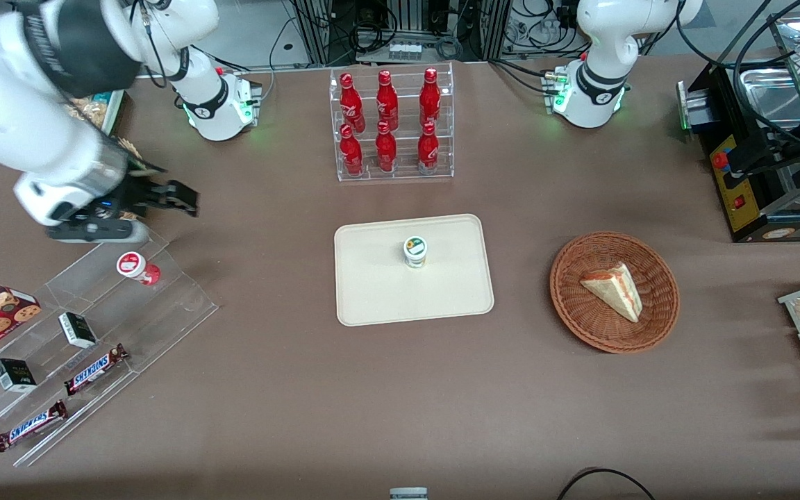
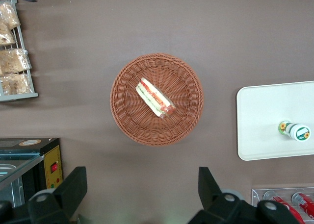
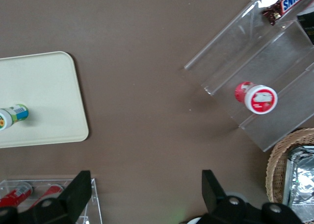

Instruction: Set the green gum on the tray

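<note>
Green gum [image 1: 414, 251] upright on tray [image 1: 372, 292]; hand [image 1: 181, 198] spread, empty, above bare table beside clear shelf [image 1: 164, 305].

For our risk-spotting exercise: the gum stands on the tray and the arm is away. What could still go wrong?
1. The gum stands upright on the tray; a knock might tip it and let it roll.
2. The open hand hovers above bare table beside the stepped stand near the red gum; swinging low might topple it.

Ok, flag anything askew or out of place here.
Nothing stands out: the small white-and-green gum bottle stands upright on the cream rectangular plastic tray. The tool is open above bare table beside the clear acrylic stepped shelf.
</note>
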Robot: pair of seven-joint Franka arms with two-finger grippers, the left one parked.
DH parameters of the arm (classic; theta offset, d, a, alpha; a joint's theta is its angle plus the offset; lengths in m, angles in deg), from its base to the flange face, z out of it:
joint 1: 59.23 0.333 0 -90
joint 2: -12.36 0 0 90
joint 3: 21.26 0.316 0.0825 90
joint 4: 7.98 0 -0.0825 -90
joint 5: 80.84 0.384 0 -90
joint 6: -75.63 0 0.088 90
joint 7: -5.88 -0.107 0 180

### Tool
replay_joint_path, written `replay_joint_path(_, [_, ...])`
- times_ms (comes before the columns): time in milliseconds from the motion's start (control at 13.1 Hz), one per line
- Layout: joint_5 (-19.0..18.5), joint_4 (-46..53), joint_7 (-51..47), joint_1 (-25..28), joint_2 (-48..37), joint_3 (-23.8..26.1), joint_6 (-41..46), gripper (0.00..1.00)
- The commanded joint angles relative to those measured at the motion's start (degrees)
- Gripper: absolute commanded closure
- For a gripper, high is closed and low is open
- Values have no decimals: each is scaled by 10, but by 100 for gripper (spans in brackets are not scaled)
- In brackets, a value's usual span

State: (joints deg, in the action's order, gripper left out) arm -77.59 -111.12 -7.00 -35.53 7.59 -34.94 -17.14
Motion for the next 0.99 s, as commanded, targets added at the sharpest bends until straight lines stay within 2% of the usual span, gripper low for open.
replay_joint_path(0, [-11,-29,42,-65,-30,39,0,0])
replay_joint_path(153, [-14,-29,84,-122,-29,59,-1,0])
replay_joint_path(305, [-20,-24,126,-151,-26,60,-2,0])
replay_joint_path(763, [-38,-11,137,-165,-23,54,0,0])
replay_joint_path(916, [-31,-2,136,-200,-12,61,0,0])
